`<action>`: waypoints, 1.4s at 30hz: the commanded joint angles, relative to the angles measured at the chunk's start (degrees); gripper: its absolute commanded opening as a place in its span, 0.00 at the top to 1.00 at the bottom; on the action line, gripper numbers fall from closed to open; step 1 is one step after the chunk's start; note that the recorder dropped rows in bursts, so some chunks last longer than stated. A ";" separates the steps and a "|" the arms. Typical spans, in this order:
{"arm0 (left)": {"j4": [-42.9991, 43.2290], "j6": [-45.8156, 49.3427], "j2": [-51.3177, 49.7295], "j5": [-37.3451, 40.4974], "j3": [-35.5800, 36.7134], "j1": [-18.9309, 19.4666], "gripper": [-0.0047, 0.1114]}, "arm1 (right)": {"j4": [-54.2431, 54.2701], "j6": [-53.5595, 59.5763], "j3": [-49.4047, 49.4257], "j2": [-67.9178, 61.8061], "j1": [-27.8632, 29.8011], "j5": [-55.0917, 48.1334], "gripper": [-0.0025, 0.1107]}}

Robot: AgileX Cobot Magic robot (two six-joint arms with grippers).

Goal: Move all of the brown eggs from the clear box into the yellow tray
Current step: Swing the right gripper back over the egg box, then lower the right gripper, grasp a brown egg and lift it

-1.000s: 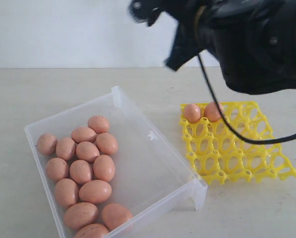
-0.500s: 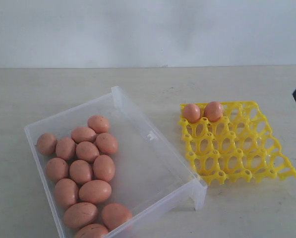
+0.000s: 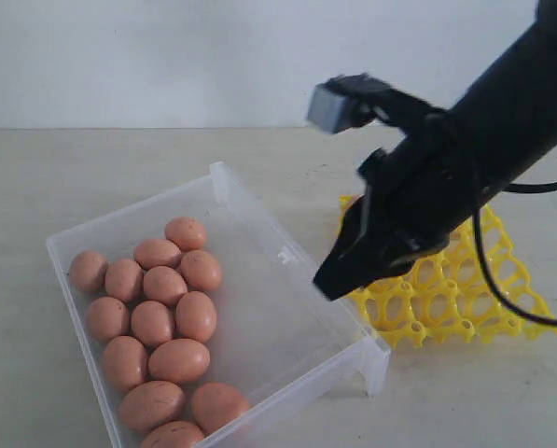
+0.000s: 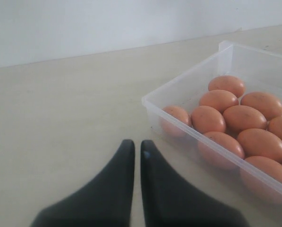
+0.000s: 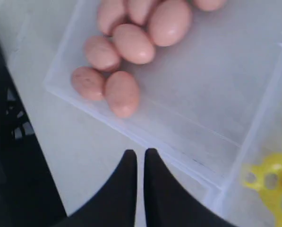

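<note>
Brown eggs (image 3: 165, 285): pinkish-brown, a few faintly dark-speckled. Clear box (image 3: 278, 308): colourless, translucent. Yellow tray (image 3: 427, 299): bright yellow lattice. Right gripper (image 3: 327, 285), left gripper (image 4: 133, 144): black. Camera block (image 3: 339, 103): grey. Tabletop (image 3: 73, 177): pale beige. Wall (image 3: 119, 56): white.

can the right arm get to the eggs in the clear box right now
Probably yes: the box has no lid, nothing covers the eggs, and the right gripper hangs close by its rim. Its jaws are shut, though.

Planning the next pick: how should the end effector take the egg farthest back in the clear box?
Probably from above, pinching that egg by its two ends: it lies sideways, bare floor at both ends, neighbours crowding its near side.
</note>
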State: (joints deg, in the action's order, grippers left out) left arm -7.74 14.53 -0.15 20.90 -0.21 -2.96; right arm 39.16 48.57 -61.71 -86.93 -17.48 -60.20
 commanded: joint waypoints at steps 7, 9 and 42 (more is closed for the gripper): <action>-0.40 0.06 0.15 -0.31 0.21 -0.35 0.92 | -9.89 4.68 -0.11 0.35 -18.56 8.32 0.91; -0.40 0.06 0.15 -0.31 0.21 -0.35 0.92 | -9.47 4.68 -0.11 0.35 -19.10 8.50 0.74; -0.40 0.06 0.15 -6.18 0.21 2.96 0.92 | 1.06 19.32 -10.87 -20.81 -19.21 22.31 0.57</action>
State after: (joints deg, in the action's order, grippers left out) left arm -7.74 14.53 -0.15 15.44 -0.21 0.30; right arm 40.51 63.49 -71.26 -106.56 -36.60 -35.67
